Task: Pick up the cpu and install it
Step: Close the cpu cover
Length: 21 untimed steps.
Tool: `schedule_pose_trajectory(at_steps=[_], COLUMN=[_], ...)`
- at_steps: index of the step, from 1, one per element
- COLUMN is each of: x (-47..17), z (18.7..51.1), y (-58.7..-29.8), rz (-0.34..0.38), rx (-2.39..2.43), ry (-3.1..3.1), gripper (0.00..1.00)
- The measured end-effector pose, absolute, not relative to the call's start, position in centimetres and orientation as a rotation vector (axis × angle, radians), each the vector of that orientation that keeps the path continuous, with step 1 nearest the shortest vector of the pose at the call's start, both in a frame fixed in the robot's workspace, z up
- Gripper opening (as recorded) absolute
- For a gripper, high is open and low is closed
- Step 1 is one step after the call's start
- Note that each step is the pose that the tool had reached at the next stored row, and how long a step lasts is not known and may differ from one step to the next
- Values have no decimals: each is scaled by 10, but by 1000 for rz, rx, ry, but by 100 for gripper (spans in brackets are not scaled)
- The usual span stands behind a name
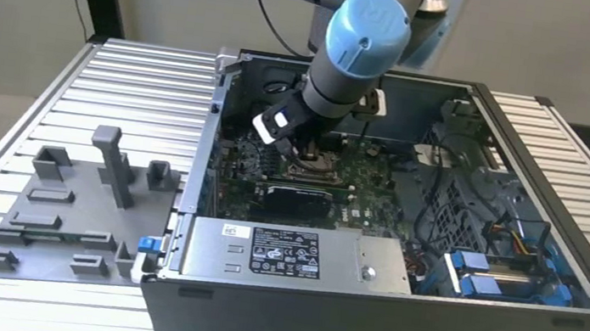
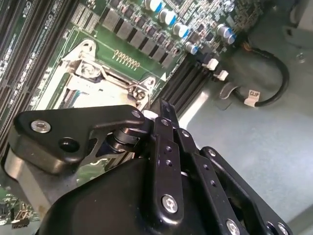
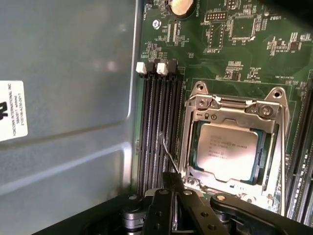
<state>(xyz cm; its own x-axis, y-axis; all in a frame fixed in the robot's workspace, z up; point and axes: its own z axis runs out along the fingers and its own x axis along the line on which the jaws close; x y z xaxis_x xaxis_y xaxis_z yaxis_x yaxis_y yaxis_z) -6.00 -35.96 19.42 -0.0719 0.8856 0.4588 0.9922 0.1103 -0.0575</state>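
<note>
inside socket frame (image 3: 234, 113), cpu (image 3: 229, 152), flat pale silver-grey square

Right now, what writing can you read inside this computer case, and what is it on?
White label on the silver box: print too small to read.
cpu top: faint lines, unreadable.
White sticker on the grey panel: cut off, too small.
Motherboard markings: too small.

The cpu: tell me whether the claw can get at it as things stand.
Probably yes, from above. The claw hangs close over the socket frame, and the cpu lies in its opening, silver top bare, nothing across it. The frame hems its edges, so a side grip looks doubtful.
</note>
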Motion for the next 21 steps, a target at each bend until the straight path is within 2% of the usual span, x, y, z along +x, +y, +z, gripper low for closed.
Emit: schedule_pose_trajectory(at_steps=[21], x=[-46], z=[183], y=[-358], rz=[-385], rx=[-1829], ry=[-2015], gripper=[0])
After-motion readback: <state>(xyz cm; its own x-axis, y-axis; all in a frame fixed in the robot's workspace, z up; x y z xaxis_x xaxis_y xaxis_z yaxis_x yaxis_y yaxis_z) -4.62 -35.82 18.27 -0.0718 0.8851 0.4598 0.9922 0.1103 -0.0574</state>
